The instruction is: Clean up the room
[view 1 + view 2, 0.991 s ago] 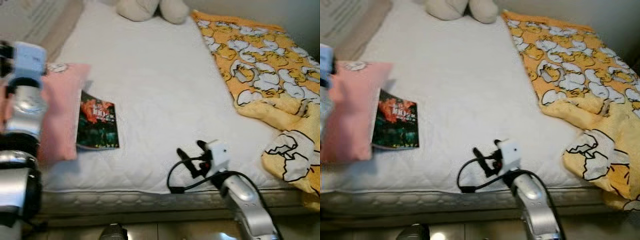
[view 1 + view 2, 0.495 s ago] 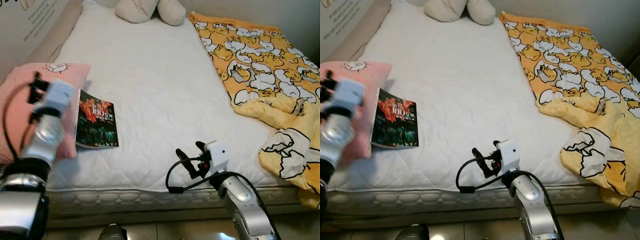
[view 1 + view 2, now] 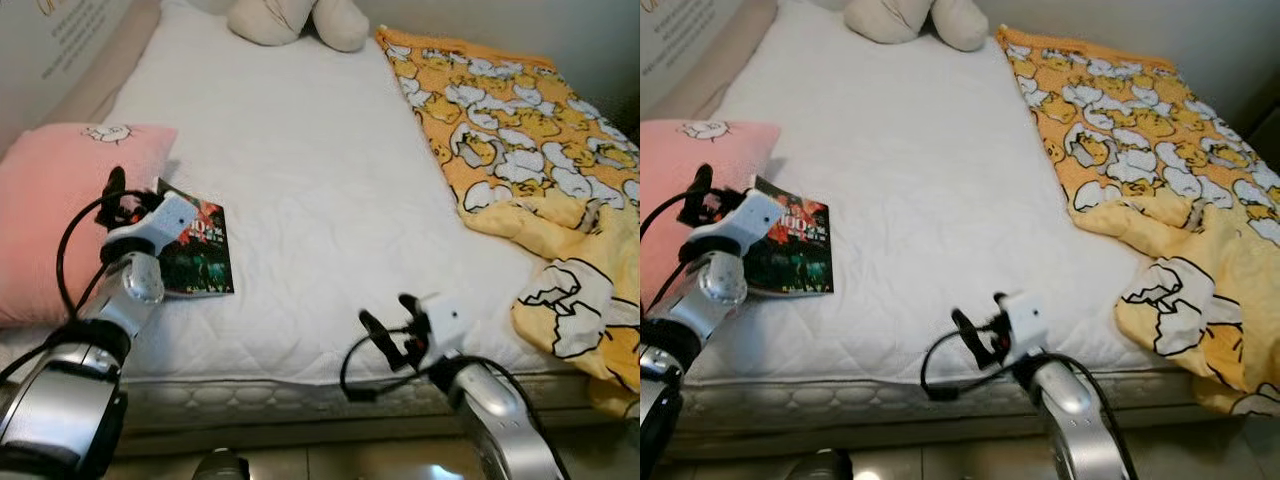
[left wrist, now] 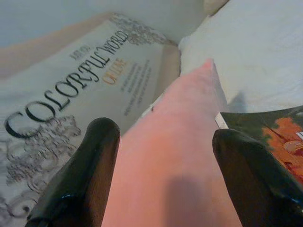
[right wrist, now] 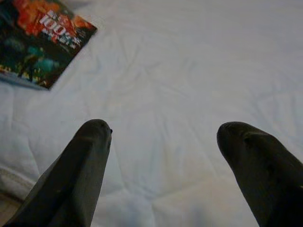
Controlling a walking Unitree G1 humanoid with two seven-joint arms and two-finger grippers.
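Note:
A dark book (image 3: 203,262) with a red-orange cover picture lies on the white mattress (image 3: 300,170), its edge against a pink pillow (image 3: 45,225). My left gripper (image 3: 122,197) hovers open over the pillow's edge beside the book. In the left wrist view the pillow (image 4: 180,161) sits between the fingertips (image 4: 80,170) and the book's corner (image 4: 270,132) is at one side. My right gripper (image 3: 390,318) is open above the mattress near its front edge; its wrist view has the book (image 5: 42,42) farther off.
A yellow-orange patterned blanket (image 3: 520,150) lies crumpled over the bed's right side and hangs over the front corner. A cream plush toy (image 3: 290,18) sits at the head of the bed. A large printed pillow leans along the left side.
My left arm has come down from close to the camera and moved to the right, so its gripper is now over the pillow edge by the book. The right gripper has barely moved.

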